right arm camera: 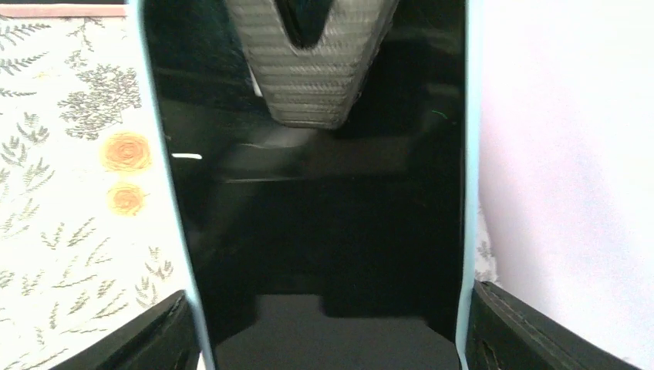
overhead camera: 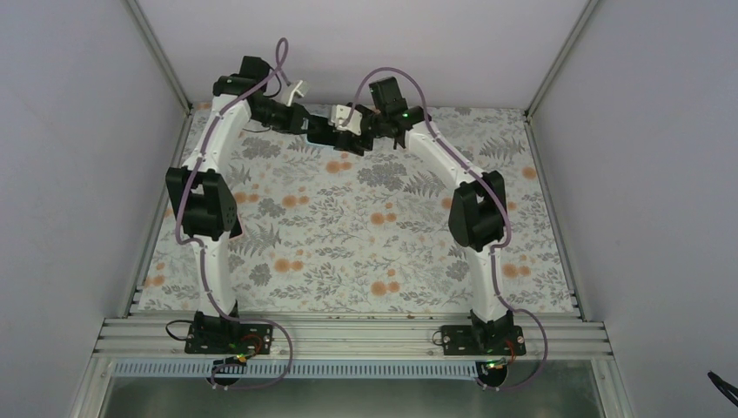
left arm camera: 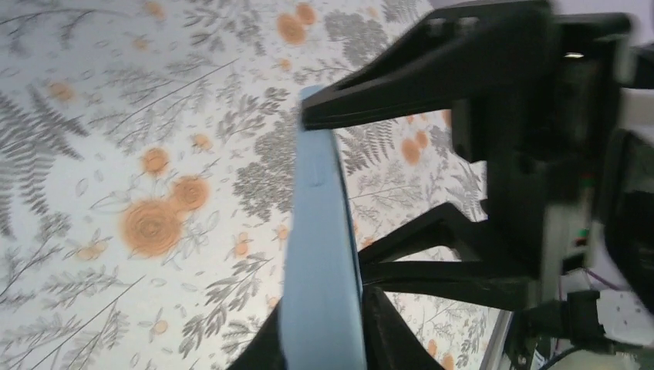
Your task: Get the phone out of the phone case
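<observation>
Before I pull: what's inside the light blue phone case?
The glossy black phone fills the light blue phone case, rim to rim. A textured grey fingertip covers part of its screen; the case's inner back is hidden.

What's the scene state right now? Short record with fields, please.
phone: inside its case, screen facing the right wrist camera
phone case: light blue, held up over the floral table
left hand: shut on phone case, one finger on the screen side
right hand: shut on phone case, across its long edges
task: phone not yet out
</observation>
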